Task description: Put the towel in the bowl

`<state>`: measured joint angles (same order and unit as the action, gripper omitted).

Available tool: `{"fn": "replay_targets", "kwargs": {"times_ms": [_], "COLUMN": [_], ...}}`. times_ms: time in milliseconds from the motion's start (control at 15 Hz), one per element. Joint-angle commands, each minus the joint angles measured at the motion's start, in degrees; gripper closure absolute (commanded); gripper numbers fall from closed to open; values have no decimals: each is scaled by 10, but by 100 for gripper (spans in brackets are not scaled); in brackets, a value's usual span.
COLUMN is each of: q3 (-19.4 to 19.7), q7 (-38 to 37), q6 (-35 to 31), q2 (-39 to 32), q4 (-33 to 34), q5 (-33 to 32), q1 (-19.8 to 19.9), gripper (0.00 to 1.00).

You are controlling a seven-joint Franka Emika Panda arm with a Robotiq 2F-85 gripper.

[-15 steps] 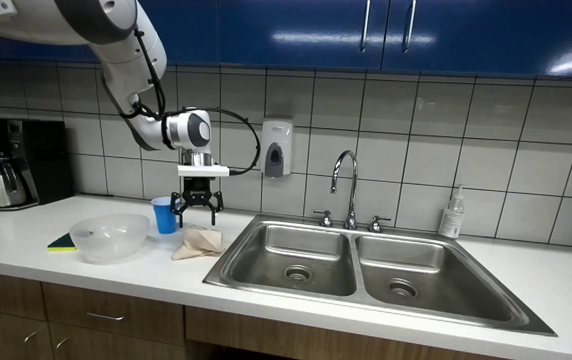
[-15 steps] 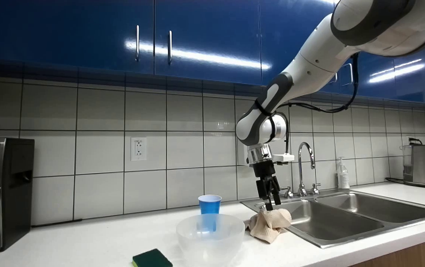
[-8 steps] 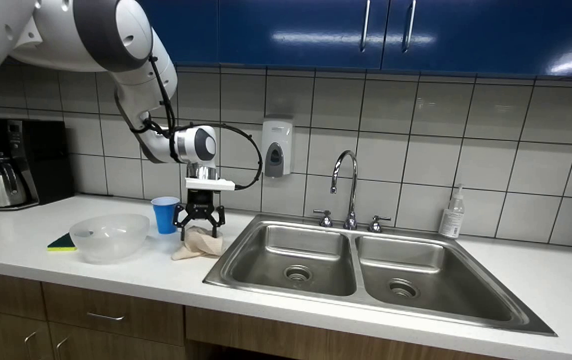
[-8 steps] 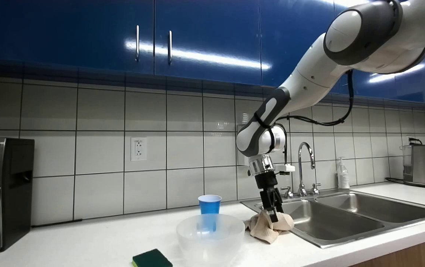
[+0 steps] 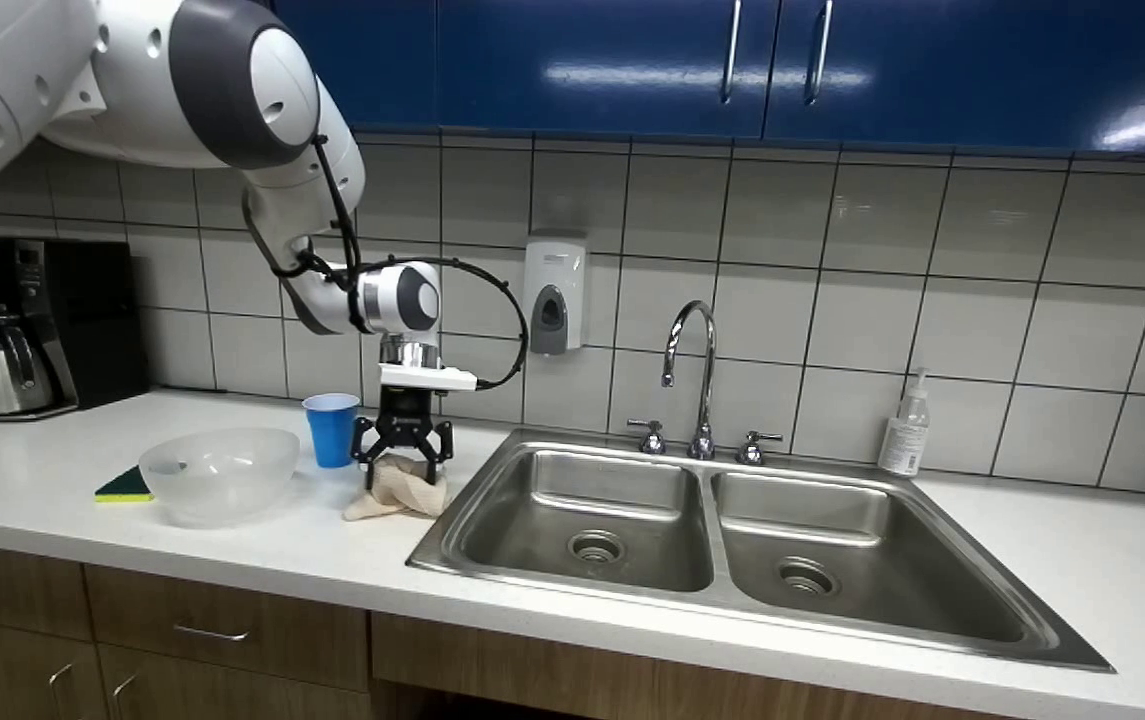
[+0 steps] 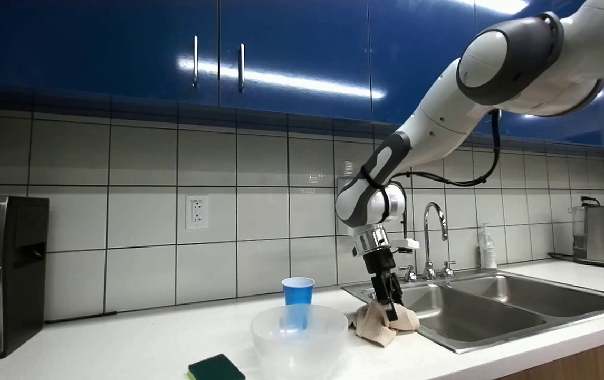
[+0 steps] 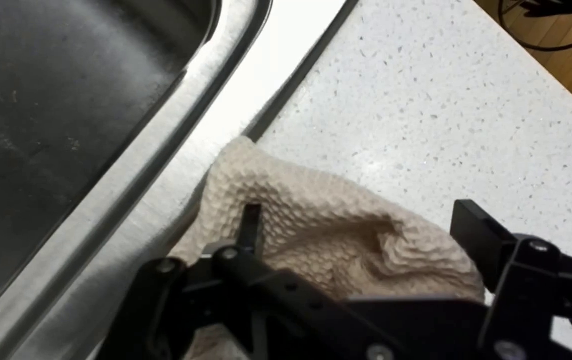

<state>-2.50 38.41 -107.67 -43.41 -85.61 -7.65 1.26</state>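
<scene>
The hand (image 5: 400, 480) is released, its jaws wide apart and pointing down, with part of the crumpled towel (image 7: 325, 220) between them; whether they touch it cannot be told. The towel lies on the table (image 5: 52, 460) just beside the sink (image 5: 472, 505), apart from the bowl (image 5: 222, 480). In both exterior views, a blue cup (image 5: 332, 435) stands upright near the bowl and a sponge (image 6: 216, 368) lies near it.
</scene>
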Motion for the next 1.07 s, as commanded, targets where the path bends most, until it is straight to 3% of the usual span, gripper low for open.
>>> {"fn": "replay_targets", "kwargs": {"times_ms": [0, 533, 667, 1000], "q3": [-15, -23, -24, -27], "q7": [24, 63, 68, 75], "q6": [31, 31, 31, 27], "q2": [-13, 0, 2, 16], "q4": [33, 26, 25, 16], "q5": [0, 21, 24, 34], "q1": [13, 31, 34, 37], "gripper": [35, 95, 100, 99]}}
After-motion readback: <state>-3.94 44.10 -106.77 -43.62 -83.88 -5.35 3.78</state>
